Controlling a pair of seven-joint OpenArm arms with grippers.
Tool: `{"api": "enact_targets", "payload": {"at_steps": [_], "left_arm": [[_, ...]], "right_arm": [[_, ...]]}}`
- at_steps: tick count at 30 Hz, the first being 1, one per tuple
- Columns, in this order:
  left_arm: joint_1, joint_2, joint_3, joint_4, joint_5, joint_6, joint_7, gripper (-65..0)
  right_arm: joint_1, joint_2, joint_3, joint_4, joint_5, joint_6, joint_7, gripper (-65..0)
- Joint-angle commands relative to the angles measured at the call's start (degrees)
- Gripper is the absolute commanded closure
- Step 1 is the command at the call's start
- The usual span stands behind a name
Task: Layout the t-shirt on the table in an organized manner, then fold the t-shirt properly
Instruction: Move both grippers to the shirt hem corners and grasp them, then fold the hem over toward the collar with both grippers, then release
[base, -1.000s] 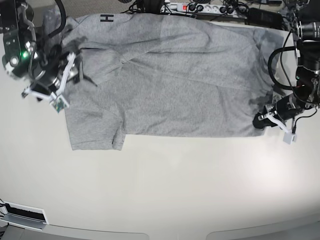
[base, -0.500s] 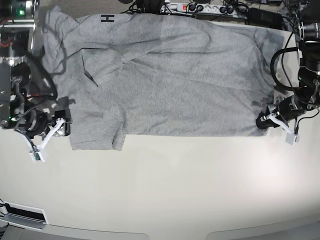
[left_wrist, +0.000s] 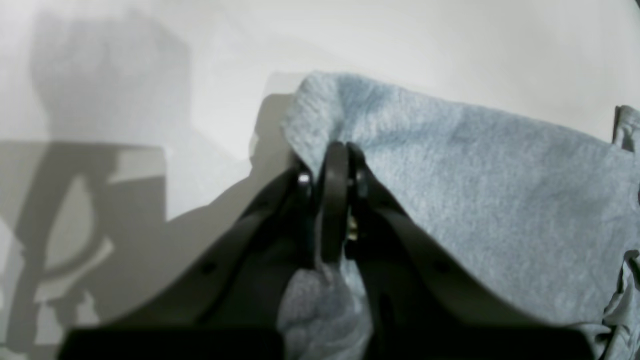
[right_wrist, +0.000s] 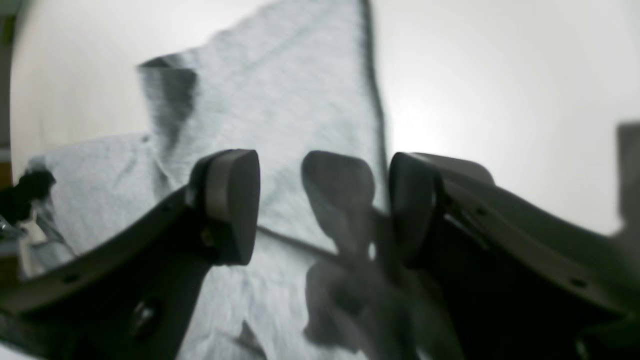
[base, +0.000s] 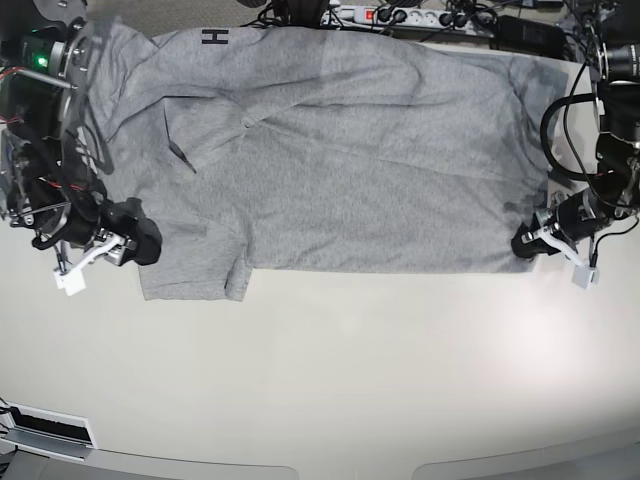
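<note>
The grey t-shirt (base: 330, 160) lies mostly spread on the white surface (base: 330, 380) with one sleeve tucked over, unfolded, layout nearly done, folding all left; left gripper (base: 527, 243) jaws pinch its hem corner, right gripper (base: 135, 243) jaws wide beside the sleeve.

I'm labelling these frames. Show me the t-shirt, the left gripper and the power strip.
t-shirt (base: 360, 170): base view, middle of the grey body.
left gripper (left_wrist: 334, 165): left wrist view, tips of the shut fingers pinching the cloth.
power strip (base: 385, 16): base view, its white casing at the far edge.
</note>
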Motion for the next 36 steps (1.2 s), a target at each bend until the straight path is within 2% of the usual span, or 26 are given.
{"api": "enact_targets", "payload": {"at_steps": [1,5,7,8,9,11,12,21,28,30,32,33,36], "left_arm": [[-1.3,-1.1,-0.2,0.8,-1.1,-0.4,-1.1,0.0],[-1.3,-1.1,-0.2,0.8,-1.1,-0.4,-1.1,0.0],[-1.3,-1.0,-0.2,0.8,-1.0,-0.4,-1.1,0.0],[-1.3,-1.0,-0.2,0.8,-1.1,-0.4,-1.2,0.0],[-1.3,-1.0,-0.2,0.8,-1.1,-0.4,-1.4,0.0],[-1.5,-1.1,-0.2,0.8,-1.1,-0.4,-1.5,0.0],[-1.7,-1.1,-0.2,0.8,-1.0,-0.4,-1.5,0.0],[-8.5,-2.8,-0.2,0.8,-0.8,-0.4,-1.5,0.0],[-15.8,-3.0,-0.2,0.8,2.3,-0.4,-1.5,0.0],[-16.7,-3.0,-0.2,0.8,2.3,-0.5,-1.4,0.0],[-16.8,-3.0,-0.2,0.8,2.0,-2.7,-0.8,0.0],[-16.7,-2.9,-0.2,0.8,1.7,-4.0,0.3,0.0],[-16.1,-3.0,-0.2,0.8,-1.0,-4.0,5.1,0.0]], "right_arm": [[0.8,-0.2,0.1,0.4,-0.6,0.0,0.2,-42.2],[0.9,-2.6,0.1,0.4,-1.3,1.2,0.8,-41.9],[1.1,-3.1,0.1,0.4,-1.3,1.2,1.6,-38.1],[1.3,-3.0,0.1,0.4,-1.3,1.2,2.3,-32.2],[1.5,-2.9,0.1,0.5,-1.3,1.2,2.8,-23.4],[2.5,-2.5,0.1,0.7,-1.2,1.2,2.8,-2.1],[3.2,-2.1,0.1,0.7,-1.4,1.2,2.6,0.0],[13.7,-1.1,0.1,0.7,-9.0,1.2,2.7,0.0],[20.1,-1.1,-0.4,0.7,-9.0,1.2,2.5,0.0],[21.0,-1.1,-1.6,0.7,-8.6,1.2,0.7,0.0],[21.3,-1.0,-3.3,0.7,-6.6,1.2,-2.1,0.0],[21.2,-0.9,-4.2,0.7,-5.0,1.2,-4.0,0.0],[20.9,-0.9,-6.6,0.7,-1.8,1.2,-9.2,0.0]]}}
